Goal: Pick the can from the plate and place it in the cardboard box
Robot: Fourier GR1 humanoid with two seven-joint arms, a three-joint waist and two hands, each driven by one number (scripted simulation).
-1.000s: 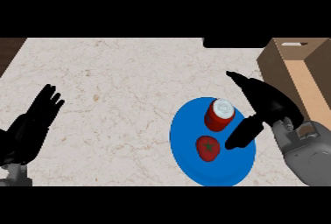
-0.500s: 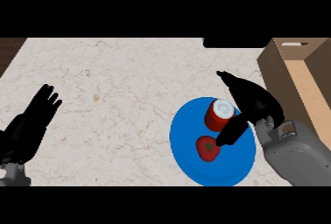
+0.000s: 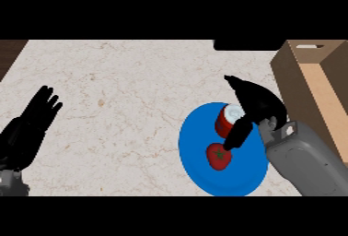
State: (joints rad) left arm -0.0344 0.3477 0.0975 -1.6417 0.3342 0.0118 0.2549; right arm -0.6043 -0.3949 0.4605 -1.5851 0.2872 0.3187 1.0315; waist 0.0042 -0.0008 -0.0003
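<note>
A red can (image 3: 227, 121) with a silver top stands upright on the blue plate (image 3: 204, 168) at the right of the counter. My right hand (image 3: 259, 102) arches over and round the can from the right, thumb down along its front, fingers curving behind it; the can still rests on the plate. The open cardboard box (image 3: 315, 78) stands at the far right edge, just beyond that hand. At the left edge my left hand (image 3: 34, 120) rests open, fingers up, far from the plate.
A red tomato (image 3: 219, 156) lies on the plate just in front of the can, close to my thumb. A dark object (image 3: 248, 44) sits at the counter's back edge, left of the box. Bare marble counter spreads between the two hands.
My right hand has slid left over the plate and closed in round the can, its thumb now in front of it. The left hand has stayed put.
</note>
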